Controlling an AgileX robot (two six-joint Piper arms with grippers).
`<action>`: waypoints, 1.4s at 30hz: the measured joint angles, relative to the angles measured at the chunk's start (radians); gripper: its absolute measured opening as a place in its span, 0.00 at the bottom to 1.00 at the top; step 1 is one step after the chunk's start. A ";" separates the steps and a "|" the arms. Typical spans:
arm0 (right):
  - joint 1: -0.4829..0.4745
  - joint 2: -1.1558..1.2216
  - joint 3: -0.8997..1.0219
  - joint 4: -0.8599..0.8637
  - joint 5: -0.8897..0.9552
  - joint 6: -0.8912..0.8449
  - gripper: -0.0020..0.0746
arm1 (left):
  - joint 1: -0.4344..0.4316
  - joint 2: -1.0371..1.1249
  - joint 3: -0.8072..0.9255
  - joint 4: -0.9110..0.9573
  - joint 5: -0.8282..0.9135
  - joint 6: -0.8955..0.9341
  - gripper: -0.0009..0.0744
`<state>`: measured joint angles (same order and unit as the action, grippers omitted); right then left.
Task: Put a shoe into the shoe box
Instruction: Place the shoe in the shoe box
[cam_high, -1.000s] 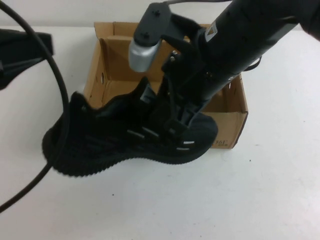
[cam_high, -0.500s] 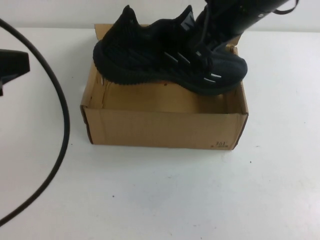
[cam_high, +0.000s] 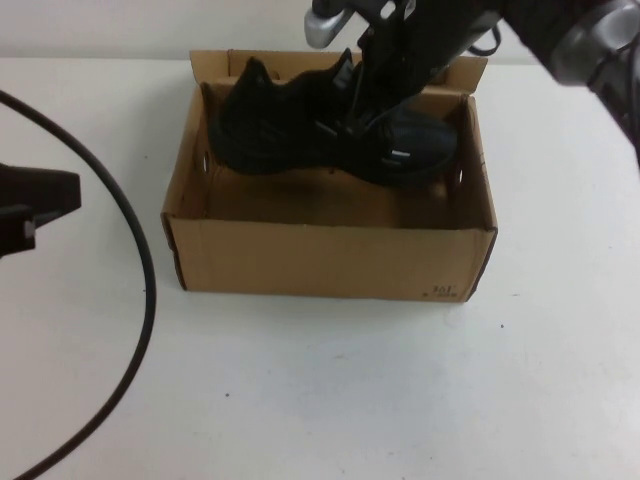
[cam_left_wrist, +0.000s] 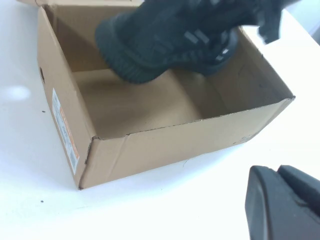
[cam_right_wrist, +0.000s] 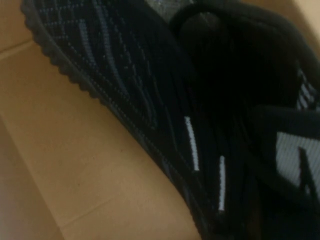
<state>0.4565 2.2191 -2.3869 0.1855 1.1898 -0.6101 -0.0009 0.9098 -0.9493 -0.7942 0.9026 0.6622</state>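
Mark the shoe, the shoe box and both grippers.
shoe (cam_high: 270, 135): high view, heel-side knit upper.
shoe box (cam_high: 320, 260): high view, near wall.
right gripper (cam_high: 365, 115): high view, at the shoe's laces.
left gripper (cam_left_wrist: 282, 205): left wrist view, dark fingers beside the box.

Our right gripper (cam_high: 372, 125) is black, beneath a black arm with a silver-grey rounded camera housing (cam_high: 322, 26). Our left gripper (cam_high: 35, 208) is a blocky matte-black wedge, trailing a thick black cable (cam_high: 140, 262).

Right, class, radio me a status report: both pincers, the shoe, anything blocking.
Right pincer shut on shoe, hanging inside the shoe box at the far side. Left pincer parked beside the box, off to the left. Box floor unobstructed.
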 joint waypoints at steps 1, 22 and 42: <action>0.000 0.020 -0.010 0.000 0.000 0.000 0.05 | 0.000 0.000 0.000 0.000 0.000 0.000 0.01; 0.000 0.112 -0.033 -0.009 -0.122 0.052 0.14 | 0.000 0.000 0.000 -0.020 0.058 0.000 0.01; 0.000 -0.026 -0.037 0.017 -0.097 0.108 0.06 | 0.000 -0.006 0.000 -0.020 0.116 0.099 0.01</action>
<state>0.4565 2.1932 -2.4241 0.2022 1.0924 -0.5025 -0.0009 0.9035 -0.9493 -0.8144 1.0181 0.7608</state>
